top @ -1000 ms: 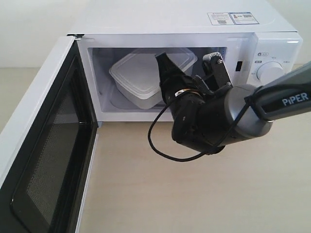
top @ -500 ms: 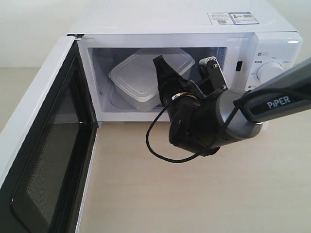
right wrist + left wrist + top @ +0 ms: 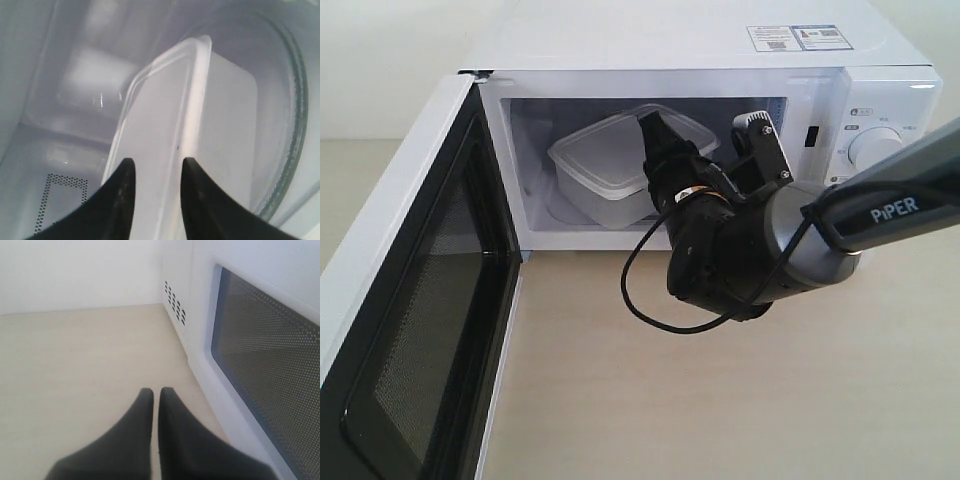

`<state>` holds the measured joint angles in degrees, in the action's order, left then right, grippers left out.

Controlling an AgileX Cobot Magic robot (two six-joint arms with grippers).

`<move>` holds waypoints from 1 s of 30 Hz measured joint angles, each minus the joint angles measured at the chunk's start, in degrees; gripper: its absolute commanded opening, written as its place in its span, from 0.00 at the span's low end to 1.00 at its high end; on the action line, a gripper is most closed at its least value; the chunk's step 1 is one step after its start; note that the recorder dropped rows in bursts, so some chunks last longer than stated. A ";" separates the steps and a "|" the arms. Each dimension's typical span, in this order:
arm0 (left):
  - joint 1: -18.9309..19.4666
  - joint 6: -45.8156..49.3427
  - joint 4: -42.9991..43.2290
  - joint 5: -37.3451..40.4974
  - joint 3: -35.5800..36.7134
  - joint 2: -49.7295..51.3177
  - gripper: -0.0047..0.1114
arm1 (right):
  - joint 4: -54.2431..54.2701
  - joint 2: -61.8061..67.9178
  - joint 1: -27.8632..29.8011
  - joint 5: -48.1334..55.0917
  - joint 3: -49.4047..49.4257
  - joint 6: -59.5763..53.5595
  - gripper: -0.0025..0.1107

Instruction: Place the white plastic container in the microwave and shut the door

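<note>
The white plastic container [image 3: 600, 165] lies inside the microwave [image 3: 670, 40], on the glass turntable [image 3: 296, 100]. My right gripper [image 3: 658, 140] reaches into the cavity at the container's near right corner. In the right wrist view this gripper [image 3: 156, 162] is open, and the container's lid edge [image 3: 165, 115] runs between its spread fingers. The door [image 3: 410, 300] hangs wide open at the left. My left gripper [image 3: 151, 391] is shut and empty above the table, beside the outer face of the door [image 3: 260, 340].
The microwave's control panel with a round dial [image 3: 873, 148] is right of the cavity. A black cable [image 3: 645, 300] loops below the right wrist. Pale wooden tabletop [image 3: 720, 400] stretches in front of the microwave.
The right gripper's jaws have spread apart. The container, tilted up before, now sits lower and flatter in the cavity. The arm has barely shifted.
</note>
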<state>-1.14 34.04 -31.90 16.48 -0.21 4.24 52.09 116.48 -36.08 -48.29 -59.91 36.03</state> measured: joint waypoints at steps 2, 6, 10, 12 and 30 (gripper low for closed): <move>0.00 0.00 0.00 0.00 0.00 0.00 0.08 | -0.22 0.00 0.00 0.00 0.27 0.00 0.30; 0.00 0.00 0.00 0.00 0.00 0.00 0.08 | -2.14 -1.16 0.00 0.37 2.80 0.00 0.30; 0.00 0.00 0.00 0.00 0.00 0.00 0.08 | -4.94 -3.72 0.00 0.37 6.65 -0.29 0.29; 0.00 0.00 0.00 0.00 0.00 0.00 0.08 | -7.31 -5.40 0.00 0.37 8.77 -1.38 0.29; 0.00 0.00 0.00 0.00 0.00 0.00 0.08 | -31.69 -9.15 0.00 -2.94 19.08 -34.18 0.02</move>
<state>-1.14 34.04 -31.90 16.48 -0.21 4.24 20.41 107.33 -36.08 -51.23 -40.83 1.85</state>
